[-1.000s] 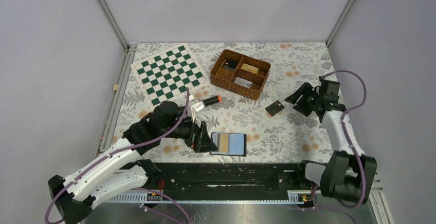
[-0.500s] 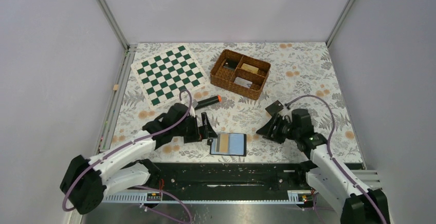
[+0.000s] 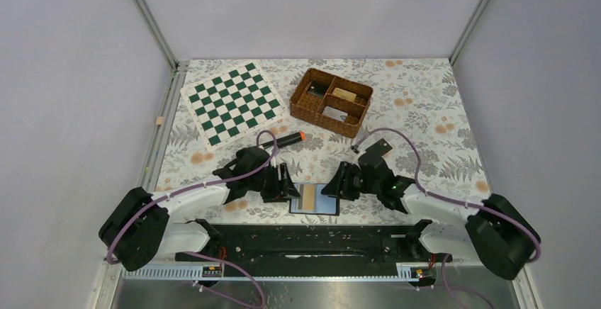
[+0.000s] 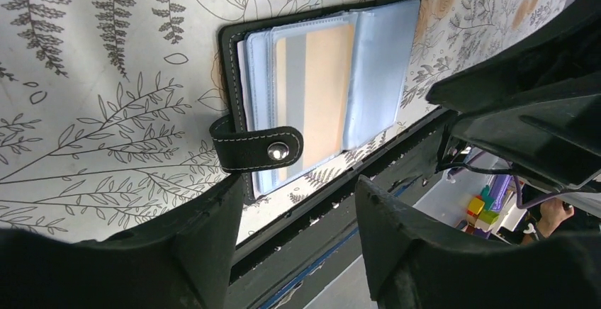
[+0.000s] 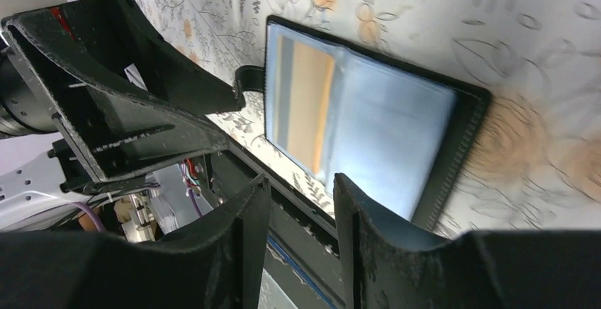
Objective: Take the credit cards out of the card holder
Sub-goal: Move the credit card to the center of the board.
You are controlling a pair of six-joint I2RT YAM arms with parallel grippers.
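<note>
**Open wallet between two parted grippers**

Top view: the flat black bifold card holder (image 3: 317, 200) lies open between the left gripper (image 3: 286, 183) and the right gripper (image 3: 336, 183).
Left wrist: jaws spread, its snap-tab edge just ahead, with the orange-yellow credit card (image 4: 324, 89) sleeved inside.
Right wrist: jaws parted, just off its near edge.

No legible text, numbers or logos in any view. Orange card (image 4: 326, 89) in the holder (image 4: 228, 61) showed only plain colour bands through the clear sleeve; right wrist view was blurred. Basket (image 3: 312, 114) contents beyond the holder were too small to read.
</note>
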